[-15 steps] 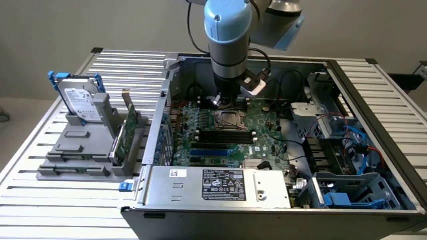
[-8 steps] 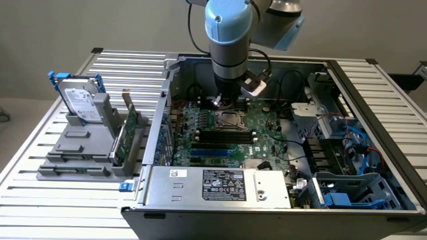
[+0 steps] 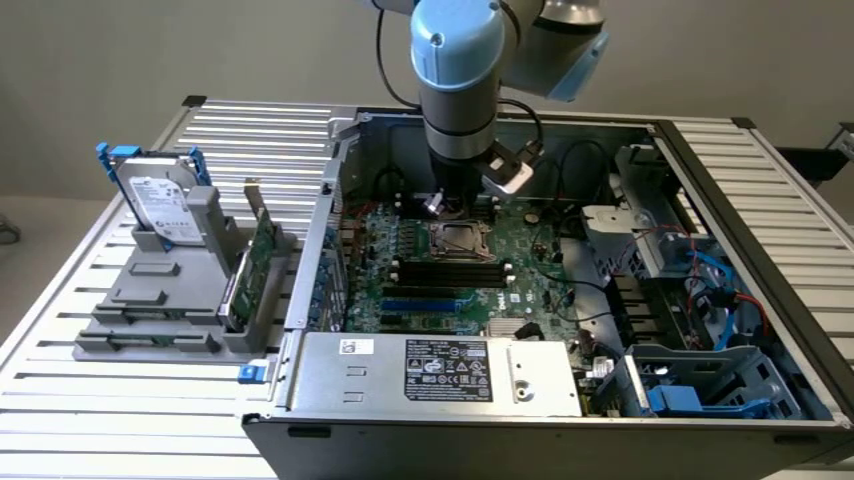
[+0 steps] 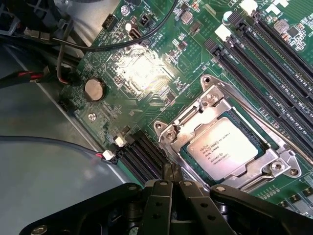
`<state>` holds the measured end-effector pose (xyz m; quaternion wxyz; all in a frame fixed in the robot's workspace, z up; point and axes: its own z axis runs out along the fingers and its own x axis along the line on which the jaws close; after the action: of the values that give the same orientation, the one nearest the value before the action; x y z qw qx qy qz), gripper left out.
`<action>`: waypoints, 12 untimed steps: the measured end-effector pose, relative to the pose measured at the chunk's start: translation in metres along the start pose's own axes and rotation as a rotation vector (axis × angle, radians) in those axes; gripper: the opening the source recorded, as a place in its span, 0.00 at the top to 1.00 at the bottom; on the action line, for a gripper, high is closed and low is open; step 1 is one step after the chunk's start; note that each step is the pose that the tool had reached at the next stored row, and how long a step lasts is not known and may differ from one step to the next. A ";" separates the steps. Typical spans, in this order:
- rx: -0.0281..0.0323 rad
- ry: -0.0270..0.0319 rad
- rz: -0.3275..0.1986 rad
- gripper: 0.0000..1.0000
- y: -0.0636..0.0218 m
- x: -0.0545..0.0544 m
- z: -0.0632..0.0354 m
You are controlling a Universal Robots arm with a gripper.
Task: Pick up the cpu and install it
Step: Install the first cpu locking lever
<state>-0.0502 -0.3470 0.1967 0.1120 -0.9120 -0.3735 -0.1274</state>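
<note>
Sitting inside the socket frame (image 4: 230, 142), the cpu (image 4: 223, 151) lies just beside the gripper (image 4: 171, 183), fingers together and empty.

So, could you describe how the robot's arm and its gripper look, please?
The arm has light blue joint caps and grey metal tube sections, with a black cable looping beside it. A small white and black module sits near the wrist. In the wrist view the gripper is matte black, with slim linkage fingers joined by round pins.
</note>
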 end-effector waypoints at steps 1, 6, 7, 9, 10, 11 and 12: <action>-0.0009 -0.0004 0.001 0.89 0.0001 0.000 0.0002; -0.0054 -0.0022 0.007 0.89 0.0006 0.000 0.0013; -0.0061 -0.0023 0.008 0.89 0.0006 0.000 0.0015; -0.0077 -0.0026 0.010 0.89 0.0008 0.000 0.0020; -0.0085 -0.0029 0.012 0.89 0.0009 0.000 0.0022; -0.0090 -0.0031 0.013 0.89 0.0010 0.000 0.0023; -0.0095 -0.0031 0.014 0.89 0.0011 0.000 0.0025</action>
<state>-0.0491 -0.3470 0.1942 0.1079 -0.9153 -0.3666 -0.1270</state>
